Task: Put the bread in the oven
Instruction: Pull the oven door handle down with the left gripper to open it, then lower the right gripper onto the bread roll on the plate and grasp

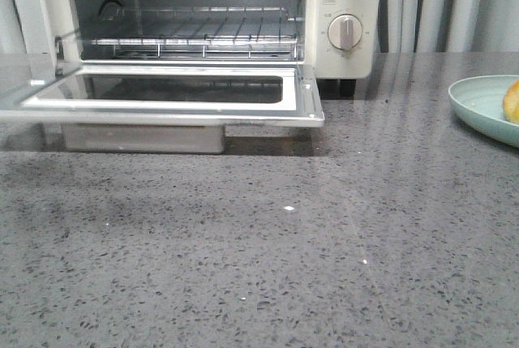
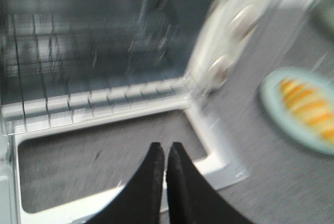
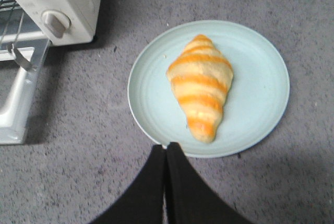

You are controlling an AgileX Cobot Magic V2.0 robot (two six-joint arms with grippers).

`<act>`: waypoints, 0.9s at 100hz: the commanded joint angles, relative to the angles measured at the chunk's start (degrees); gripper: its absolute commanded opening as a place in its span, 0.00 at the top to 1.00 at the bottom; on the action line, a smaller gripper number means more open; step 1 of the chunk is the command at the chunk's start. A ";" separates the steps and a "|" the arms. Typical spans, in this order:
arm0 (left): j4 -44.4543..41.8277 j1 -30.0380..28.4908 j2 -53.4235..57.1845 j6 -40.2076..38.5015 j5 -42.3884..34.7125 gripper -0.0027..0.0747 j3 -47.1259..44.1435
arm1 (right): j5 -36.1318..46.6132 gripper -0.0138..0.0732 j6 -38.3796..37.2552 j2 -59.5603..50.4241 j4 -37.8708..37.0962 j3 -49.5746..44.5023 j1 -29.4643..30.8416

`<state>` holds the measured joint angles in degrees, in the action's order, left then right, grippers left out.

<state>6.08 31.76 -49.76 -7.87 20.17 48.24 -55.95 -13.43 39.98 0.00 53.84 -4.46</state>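
Observation:
The bread [image 3: 201, 85], a golden-brown striped roll, lies on a pale blue plate [image 3: 261, 104]. In the front view only its edge [image 1: 512, 101] shows at the far right on the plate [image 1: 478, 100]. The cream-white oven [image 1: 345, 15] stands at the back left with its glass door [image 1: 304, 105] folded down and the wire rack [image 1: 195, 36] showing. My right gripper [image 3: 166, 146] is shut and empty, just off the plate's rim. My left gripper [image 2: 166, 146] is shut and empty above the open door [image 2: 209, 166]; this view is blurred. Neither gripper shows in the front view.
The grey speckled countertop [image 1: 259, 242] spreads in front of the oven. Two round dials [image 1: 346, 32] sit on the oven's right panel. Pale curtains [image 1: 446, 3] hang behind. The plate with bread also shows blurred in the left wrist view [image 2: 276, 114].

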 commanded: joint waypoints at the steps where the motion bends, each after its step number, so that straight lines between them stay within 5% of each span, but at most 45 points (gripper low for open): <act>1: 0.44 0.52 9.63 -0.20 -3.25 0.99 1.37 | 1.49 0.91 0.71 -0.12 -0.47 1.91 0.00; 33: -6.08 -1.12 36.55 -0.20 2.79 0.99 1.37 | 1.21 0.91 0.71 1.16 0.55 1.91 0.00; 51: -12.79 -5.84 40.04 -3.70 15.07 0.99 1.37 | 5.63 0.91 0.71 6.18 0.44 2.13 0.00; 66: -13.91 -9.57 40.04 -3.71 17.64 0.99 1.37 | 6.29 0.89 0.76 12.36 -0.65 2.13 0.00; 90: -15.20 -11.83 39.56 -3.71 18.94 0.99 1.37 | 10.23 0.53 2.50 22.02 -1.05 2.13 0.00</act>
<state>-8.56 20.25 -8.70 -10.78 42.37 48.34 -50.82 -11.95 60.15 0.00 54.10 -4.46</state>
